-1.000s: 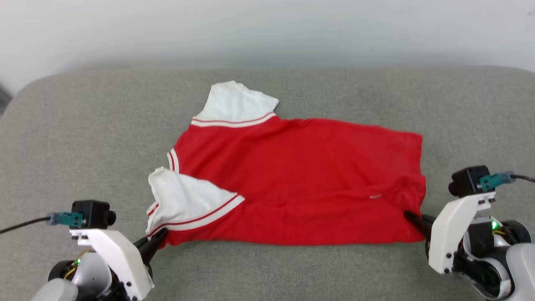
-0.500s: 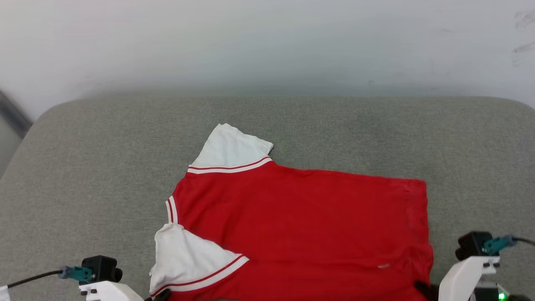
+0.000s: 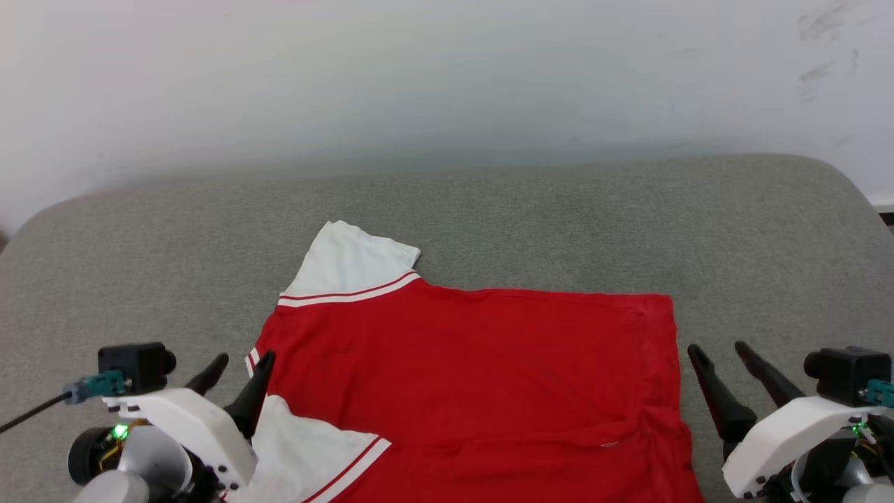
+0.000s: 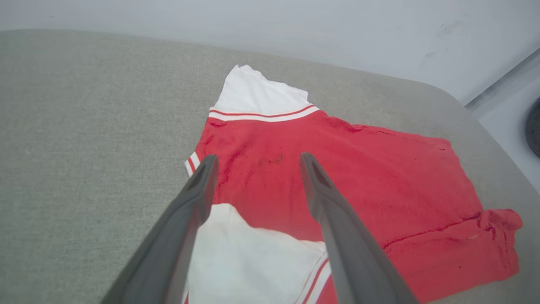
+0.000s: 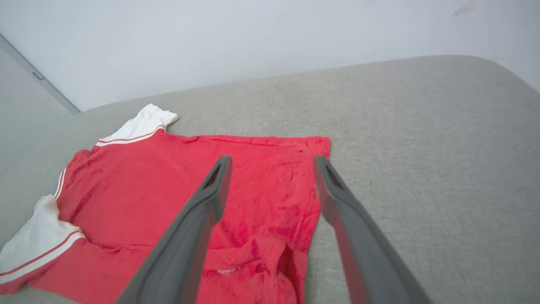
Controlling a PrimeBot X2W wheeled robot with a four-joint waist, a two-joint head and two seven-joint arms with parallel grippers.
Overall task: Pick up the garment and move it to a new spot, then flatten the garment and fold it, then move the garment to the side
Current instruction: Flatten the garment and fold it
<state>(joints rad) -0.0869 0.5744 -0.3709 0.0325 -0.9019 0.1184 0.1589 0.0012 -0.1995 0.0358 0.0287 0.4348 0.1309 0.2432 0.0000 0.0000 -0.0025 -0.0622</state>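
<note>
The garment lies spread on the grey cushion with its plain red face up, so no print shows. One white sleeve points to the far left and the other sleeve lies at the near left. My left gripper is open, above the collar edge and the near sleeve, holding nothing. My right gripper is also open, just right of the hem. In the left wrist view the left gripper hovers over the garment. In the right wrist view the right gripper straddles the hem of the garment, whose near corner is rumpled.
The grey cushion runs wide to both sides and beyond the shirt, ending at a white wall. In the left wrist view, a pale floor and a dark round object lie past the cushion's rounded corner.
Both grippers were shut on the garment's near edge. Now they are open and lifted off it. The camera has shifted, and the shirt lies flatter and nearer.
</note>
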